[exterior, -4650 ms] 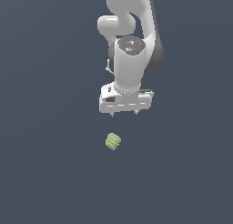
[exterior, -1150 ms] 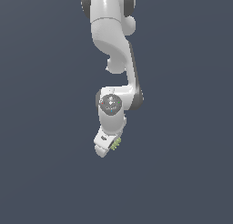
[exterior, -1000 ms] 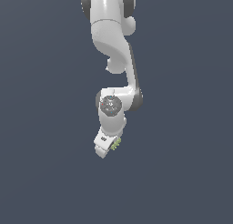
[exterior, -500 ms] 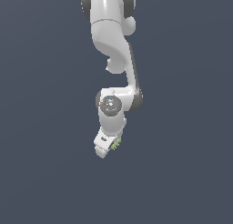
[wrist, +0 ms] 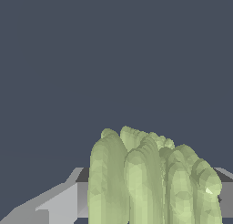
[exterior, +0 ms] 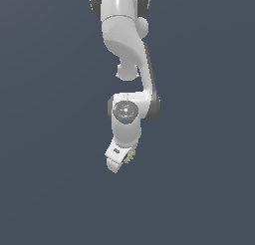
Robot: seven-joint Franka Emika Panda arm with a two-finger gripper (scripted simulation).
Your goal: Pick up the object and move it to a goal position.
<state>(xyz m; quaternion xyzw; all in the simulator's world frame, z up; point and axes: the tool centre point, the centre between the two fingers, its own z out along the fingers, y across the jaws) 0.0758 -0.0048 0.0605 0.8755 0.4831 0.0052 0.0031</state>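
Wrist view: the object fills the near field, pale yellow-green with ribbed lobes standing side by side, sitting right at the claw with grey finger surface showing on both sides of it. Looks like I've got it pinched between the fingers, claw clamped on the object. I can't see actual pad contact, so that's a read, not a confirmed grip. Past the chunk there's only flat dark grey table, nothing else in sight.

Exterior view: the claw is tilted, pointing down and toward the exterior view's left. A sliver of the object peeks out at the claw's edge on the exterior view's right, the rest is hidden by the white body. Above that the wrist joint and arm rise to the top of frame. The table is uniform, with no shadow cue, so I can't tell whether the object is lifted clear or just off the surface.

Step in hand, my call: grasp is done, this is the carry phase. No goal marker is visible in either view, so I can't judge remaining travel. Next move calls for keeping the squeeze constant and translating smoothly. With the tilted wrist and a lumpy ribbed part, fast reorientation risks the object rotating or slipping out.
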